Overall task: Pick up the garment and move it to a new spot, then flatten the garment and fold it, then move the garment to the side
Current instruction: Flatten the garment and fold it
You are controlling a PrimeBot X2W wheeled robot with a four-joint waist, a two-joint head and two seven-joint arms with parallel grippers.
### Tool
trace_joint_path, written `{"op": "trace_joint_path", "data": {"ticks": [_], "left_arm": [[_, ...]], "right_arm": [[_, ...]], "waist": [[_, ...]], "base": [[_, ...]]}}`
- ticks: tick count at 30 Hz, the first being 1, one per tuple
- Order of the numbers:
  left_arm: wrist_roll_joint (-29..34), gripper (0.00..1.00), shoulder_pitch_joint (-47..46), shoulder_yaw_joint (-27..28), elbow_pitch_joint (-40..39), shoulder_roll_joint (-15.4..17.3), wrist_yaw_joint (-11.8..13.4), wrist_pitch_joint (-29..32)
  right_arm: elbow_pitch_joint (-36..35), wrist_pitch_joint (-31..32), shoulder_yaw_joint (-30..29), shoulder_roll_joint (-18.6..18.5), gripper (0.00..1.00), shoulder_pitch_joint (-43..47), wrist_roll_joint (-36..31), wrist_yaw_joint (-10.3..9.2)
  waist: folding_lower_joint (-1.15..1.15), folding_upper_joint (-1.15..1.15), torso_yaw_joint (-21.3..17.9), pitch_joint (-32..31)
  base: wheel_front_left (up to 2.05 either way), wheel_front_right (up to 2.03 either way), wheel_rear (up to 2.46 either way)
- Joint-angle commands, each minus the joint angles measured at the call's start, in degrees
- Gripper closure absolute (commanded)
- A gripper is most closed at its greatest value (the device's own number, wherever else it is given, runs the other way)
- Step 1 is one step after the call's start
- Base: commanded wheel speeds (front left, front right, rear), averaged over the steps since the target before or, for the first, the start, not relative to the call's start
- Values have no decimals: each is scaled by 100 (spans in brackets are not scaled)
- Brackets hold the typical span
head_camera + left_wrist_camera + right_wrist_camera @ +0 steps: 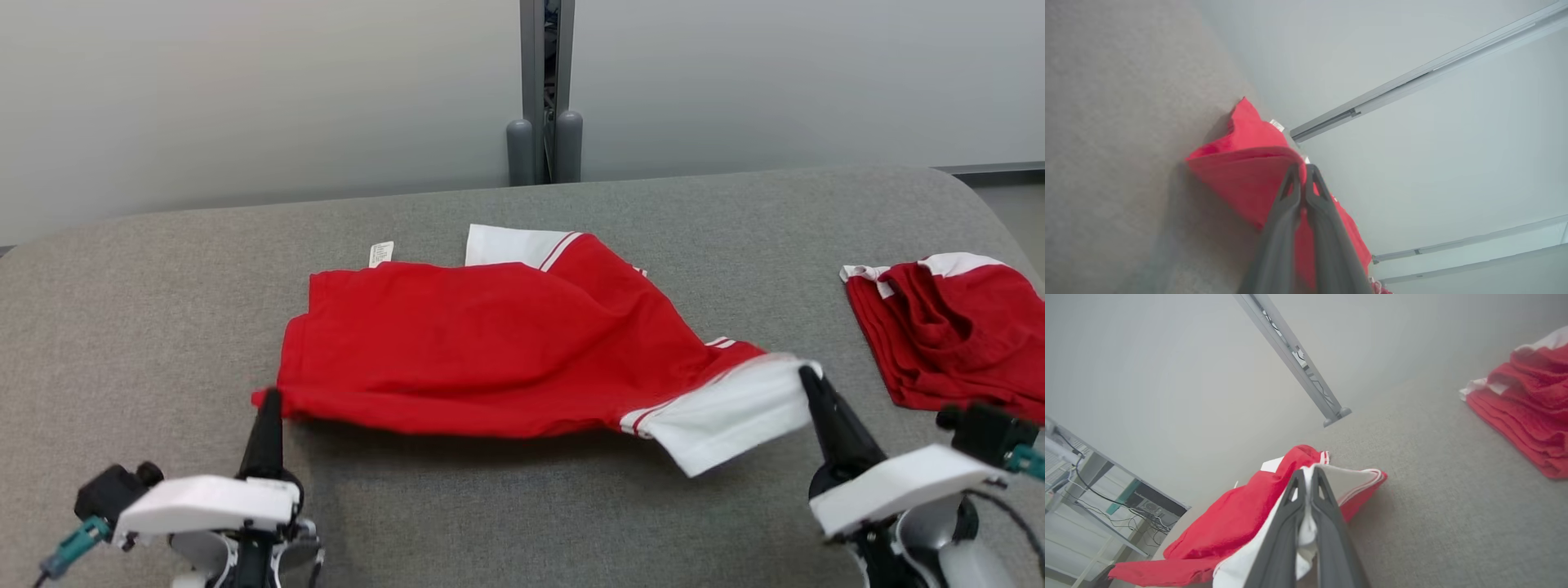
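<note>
Garment (490, 351) on the bench (163, 310), near edge lifted; we see left fingers (265, 441) clenched on its red corner, right fingers (837, 433) on its white end. Bare bench left; folded red pile (947, 327) right.

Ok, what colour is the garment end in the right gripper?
White garment end, red-striped; head view best.

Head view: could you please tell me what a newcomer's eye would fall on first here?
The red shirt lies in the middle of the grey table, its near edge raised. The left end effector is shut on its red corner, the right end effector on its white end. A red stack sits at the table's right.
</note>
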Motion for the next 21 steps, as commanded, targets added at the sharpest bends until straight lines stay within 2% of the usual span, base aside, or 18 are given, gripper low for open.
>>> {"op": "trace_joint_path", "data": {"ticks": [1,5,8,14,21], "left_arm": [[-80,100,-148,38,-141,28,57,39],[-279,100,-414,77,-883,35,383,278],[-217,100,-775,69,-1246,170,641,441],[52,100,-1819,-89,-1546,452,988,744],[224,100,-3302,-262,-1908,576,1333,1101]], "right_arm": [[-98,63,-48,-77,100,-112,74,1],[-449,353,-113,-233,100,-459,184,1],[-539,536,-149,-320,100,-833,112,1],[-482,724,-114,-307,100,-1814,40,1],[-698,903,-265,-279,100,-3035,66,1]], "waist": [[0,0,-3,-15],[0,0,-16,-39],[0,0,-37,-19],[0,0,-91,142],[0,0,-153,423]], "base": [[0,0,0],[0,0,0],[0,0,0],[0,0,0],[0,0,0]]}}
